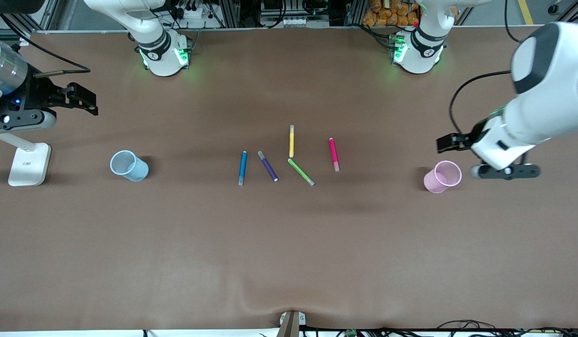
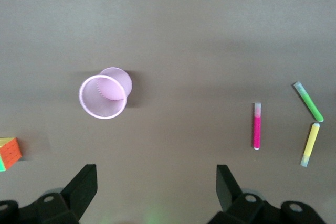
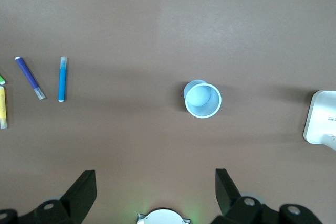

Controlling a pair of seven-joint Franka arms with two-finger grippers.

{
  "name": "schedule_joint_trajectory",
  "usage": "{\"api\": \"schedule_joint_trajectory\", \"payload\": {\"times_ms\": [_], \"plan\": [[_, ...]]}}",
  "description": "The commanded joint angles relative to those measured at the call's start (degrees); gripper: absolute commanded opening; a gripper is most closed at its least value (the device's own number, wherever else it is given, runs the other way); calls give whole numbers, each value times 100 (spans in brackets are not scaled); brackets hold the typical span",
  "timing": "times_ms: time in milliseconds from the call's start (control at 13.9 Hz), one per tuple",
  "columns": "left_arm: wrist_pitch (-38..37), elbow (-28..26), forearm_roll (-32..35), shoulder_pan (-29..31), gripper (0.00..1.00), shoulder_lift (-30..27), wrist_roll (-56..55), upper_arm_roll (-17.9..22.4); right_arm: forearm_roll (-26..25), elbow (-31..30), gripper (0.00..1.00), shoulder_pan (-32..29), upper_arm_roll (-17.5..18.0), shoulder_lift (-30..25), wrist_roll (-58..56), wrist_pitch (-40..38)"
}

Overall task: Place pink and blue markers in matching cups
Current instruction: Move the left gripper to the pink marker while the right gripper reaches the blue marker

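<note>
Slim magenta-pink felt marker and mid-blue felt marker lie mid-tabletop, light, rigid, likely best pinched mid-barrel, as the left gripper over the translucent pink plastic cup and the right gripper at the right arm's edge near the pale blue plastic cup hang with jaws spread, empty.

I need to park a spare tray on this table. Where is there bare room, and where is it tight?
Bare cloth lies between the blue cup and the blue marker, between the pink marker and the pink cup, and all along the camera-side strip. It is crowded mid-table, where five pens cluster.
</note>
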Motion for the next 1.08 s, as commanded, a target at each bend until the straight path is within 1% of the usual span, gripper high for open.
{"api": "schedule_joint_trajectory", "payload": {"times_ms": [0,215,287,431,574,861,1005], "plan": [[308,-198,60,-55,100,126,-206,-163,-86,4,100,-99,-56,-84,19,-5],[536,-276,77,-257,100,355,-531,-190,-104,-5,100,-415,-56,-66,1,74],[711,-364,86,-414,100,381,-679,-190,-104,-5,100,-538,-56,-49,1,153],[836,-409,121,-705,100,600,-1162,-181,-113,-14,100,-670,-56,-31,-8,302],[1063,-478,130,-872,100,741,-1383,-181,-113,-31,100,-828,-56,13,-8,460],[1757,-786,244,-1224,100,1040,-1954,-181,-113,-49,100,-917,-56,83,-8,602],[2248,-1005,244,-1469,100,1233,-2183,-181,-113,-58,100,-899,-56,101,-8,602]]}}
